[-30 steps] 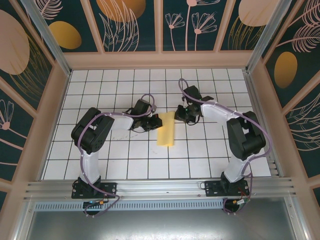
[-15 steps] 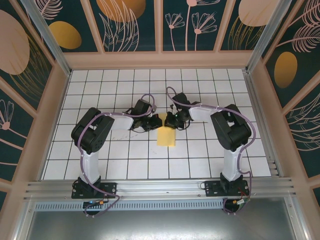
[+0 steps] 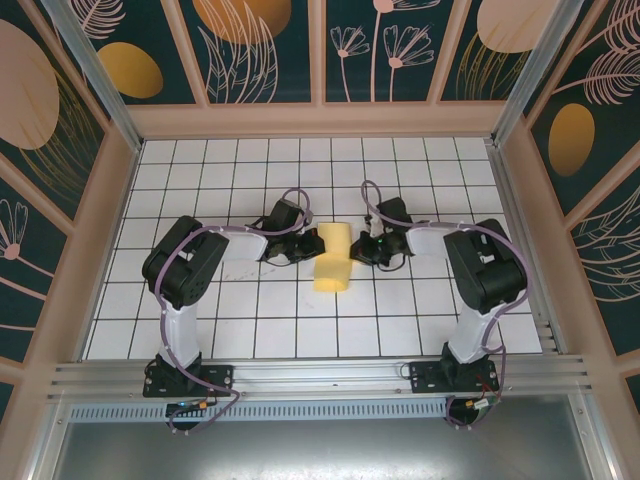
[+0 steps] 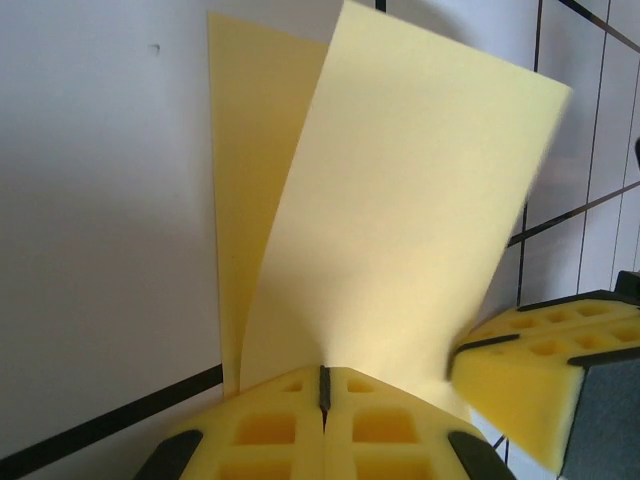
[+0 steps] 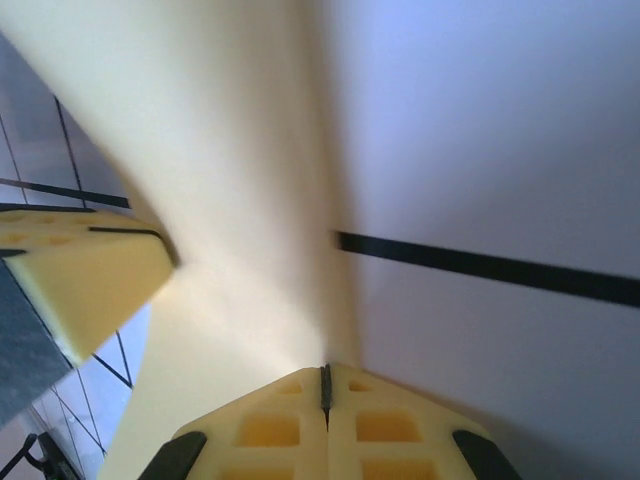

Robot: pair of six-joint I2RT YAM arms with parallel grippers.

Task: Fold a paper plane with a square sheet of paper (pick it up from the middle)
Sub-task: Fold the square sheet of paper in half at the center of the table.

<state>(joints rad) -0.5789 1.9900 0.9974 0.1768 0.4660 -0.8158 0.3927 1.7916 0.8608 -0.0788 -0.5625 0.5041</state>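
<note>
At the middle of the white tiled table (image 3: 200,170), my left gripper (image 3: 306,246) and my right gripper (image 3: 363,250) face each other. Each has its 2 yellow foam pads (image 4: 270,432) pressed together on the thin pale-yellow square sheet of paper (image 3: 332,262) that lies between them. The pads are blocky, with square hollows. The sheet is smooth, matte and unmarked, bent into 2 layers that fan away from my left pinch, with straight edges. In my right wrist view it is blurred. Thin black grid lines cross the glossy tiles, which lie bare on every side of us, and the pale wooden walls (image 3: 320,120) stand well apart.
</note>
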